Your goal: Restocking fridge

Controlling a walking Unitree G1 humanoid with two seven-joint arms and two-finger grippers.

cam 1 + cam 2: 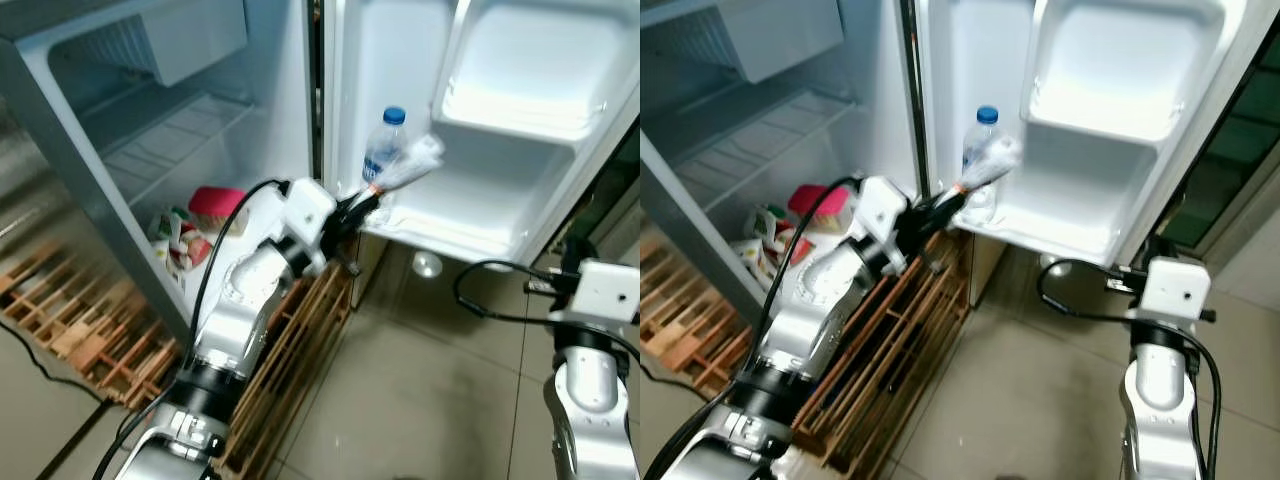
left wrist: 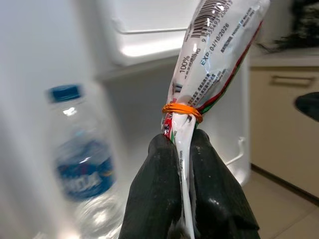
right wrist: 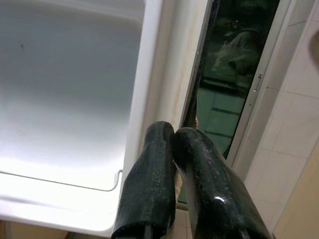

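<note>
Holding a packet [image 2: 214, 59] pinched at its banded neck, the left gripper [image 2: 182, 149] moves by the fridge door shelf [image 1: 470, 225], beside a water bottle [image 1: 384, 150]; carrying is under way; next, carry it on, still held; right gripper [image 3: 172, 144] hangs closed, empty.

water bottle [image 2: 82, 164]: blurred in your left wrist view, label unreadable.
packet [image 2: 214, 59]: its top is cut off at 12 o'clock; small print only partly legible.
red-lidded tub [image 1: 215, 205]: left arm hides part, contents beside it unclear.
</note>
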